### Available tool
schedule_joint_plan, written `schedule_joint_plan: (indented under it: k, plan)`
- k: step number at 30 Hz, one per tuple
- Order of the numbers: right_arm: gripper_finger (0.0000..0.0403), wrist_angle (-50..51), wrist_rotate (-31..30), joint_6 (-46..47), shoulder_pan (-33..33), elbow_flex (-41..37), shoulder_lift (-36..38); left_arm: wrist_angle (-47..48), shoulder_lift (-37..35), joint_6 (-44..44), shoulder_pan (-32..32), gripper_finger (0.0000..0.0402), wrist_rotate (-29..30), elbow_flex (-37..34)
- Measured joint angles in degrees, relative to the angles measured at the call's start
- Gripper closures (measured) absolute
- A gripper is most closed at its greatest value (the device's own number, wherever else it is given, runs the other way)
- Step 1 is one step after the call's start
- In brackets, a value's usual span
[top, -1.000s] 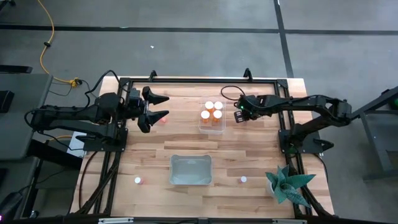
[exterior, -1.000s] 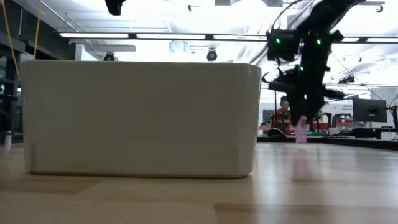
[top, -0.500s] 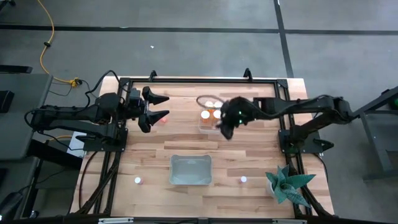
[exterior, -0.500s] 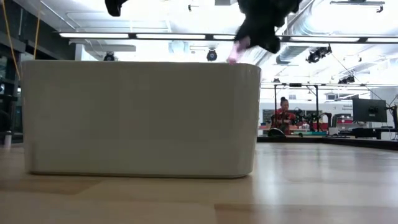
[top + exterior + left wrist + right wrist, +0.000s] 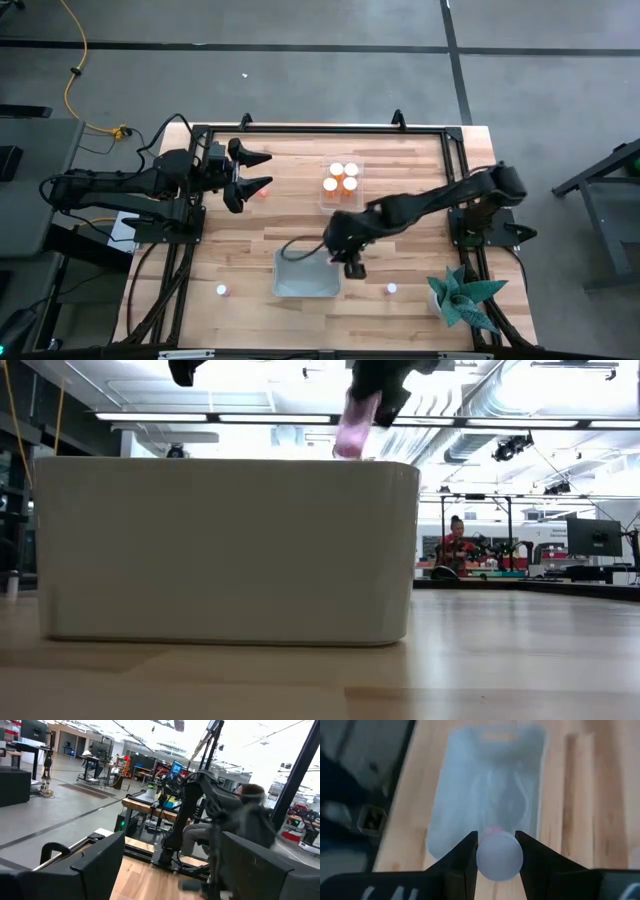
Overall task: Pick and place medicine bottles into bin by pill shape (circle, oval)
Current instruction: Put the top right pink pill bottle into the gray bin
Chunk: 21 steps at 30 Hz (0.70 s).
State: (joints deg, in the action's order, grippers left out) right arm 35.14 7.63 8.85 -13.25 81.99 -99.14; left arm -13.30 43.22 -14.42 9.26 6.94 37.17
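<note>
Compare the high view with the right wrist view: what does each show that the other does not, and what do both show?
Only the high view shows the left gripper waiting open at the table's far left, four bottles in the small clear bin, two loose bottles near the front, and a plant. Only the right wrist view shows the right gripper shut on a white-capped bottle. Both show the empty bin below it and the wooden table.
</note>
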Motion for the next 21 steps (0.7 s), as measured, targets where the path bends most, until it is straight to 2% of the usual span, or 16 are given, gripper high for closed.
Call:
schedule_joint_plan:
  k: [6,10,17,21]
  plan:
    - [0.0304,3.24,1.27,-4.78,-0.43,6.44,-9.22,-0.02,0.00,0.05,0.05,0.0087,0.44,0.00]
    - [0.0304,4.59,-0.24,-4.59,-0.36,8.01,-13.57,-0.02,0.00,0.05,0.11,0.0087,1.31,0.00]
    - [0.0304,5.13,-4.69,-3.62,-0.60,8.18,-17.85,-0.04,0.00,1.78,0.11,0.0087,1.44,0.02]
    - [0.0304,6.54,-4.99,-0.96,-0.60,8.18,-18.55,-0.02,0.00,1.76,0.11,0.0087,1.44,0.01]
